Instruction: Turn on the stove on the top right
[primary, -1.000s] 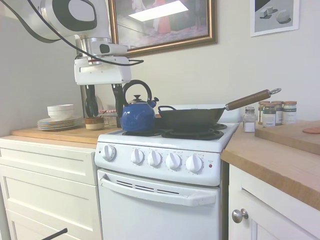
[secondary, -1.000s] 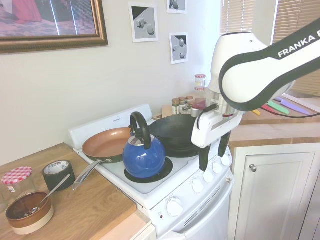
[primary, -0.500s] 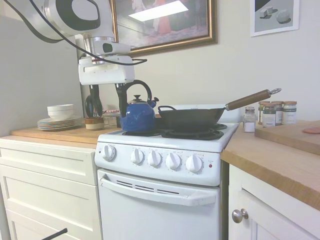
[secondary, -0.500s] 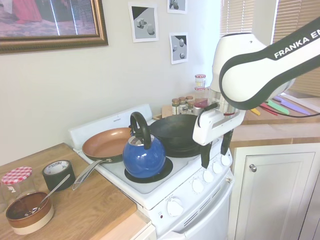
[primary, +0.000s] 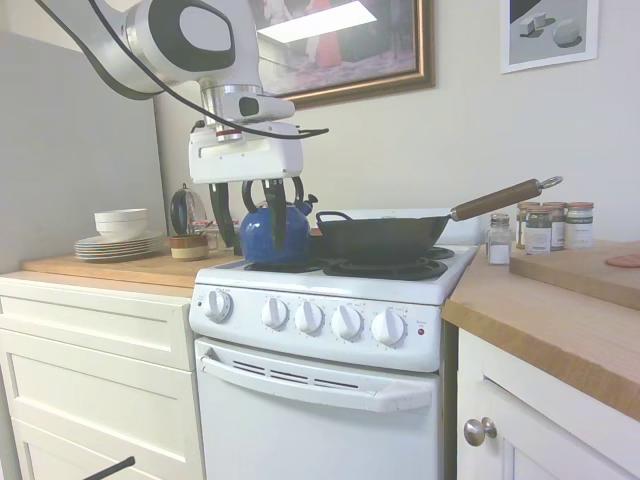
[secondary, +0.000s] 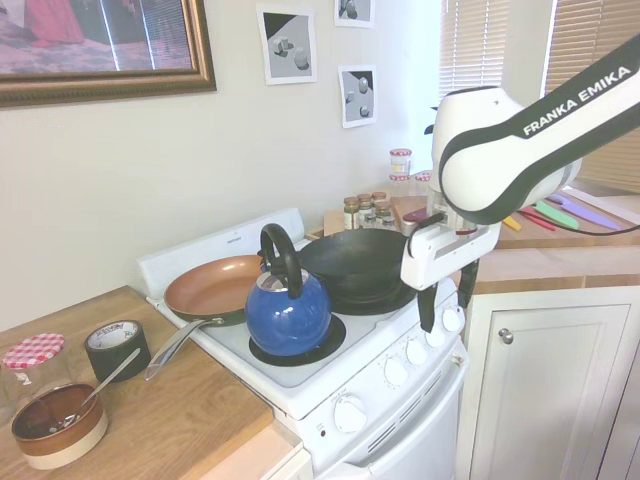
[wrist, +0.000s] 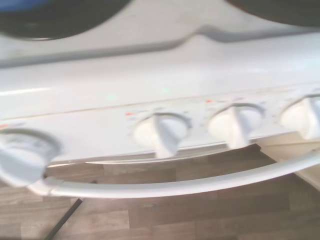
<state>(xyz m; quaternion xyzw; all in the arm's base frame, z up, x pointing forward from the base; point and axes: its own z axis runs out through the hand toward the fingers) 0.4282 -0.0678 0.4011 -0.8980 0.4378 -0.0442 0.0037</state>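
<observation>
Stove (primary: 330, 345) standing below the gripper (secondary: 447, 305), its row of knobs (primary: 346, 322) along the front panel just beneath the open, empty fingers. Shifted over the last second along that row toward the wok (secondary: 352, 264) end, away from the blue kettle (primary: 268, 232). Probably lining up over a right-hand knob; nothing touched or turned yet.
</observation>
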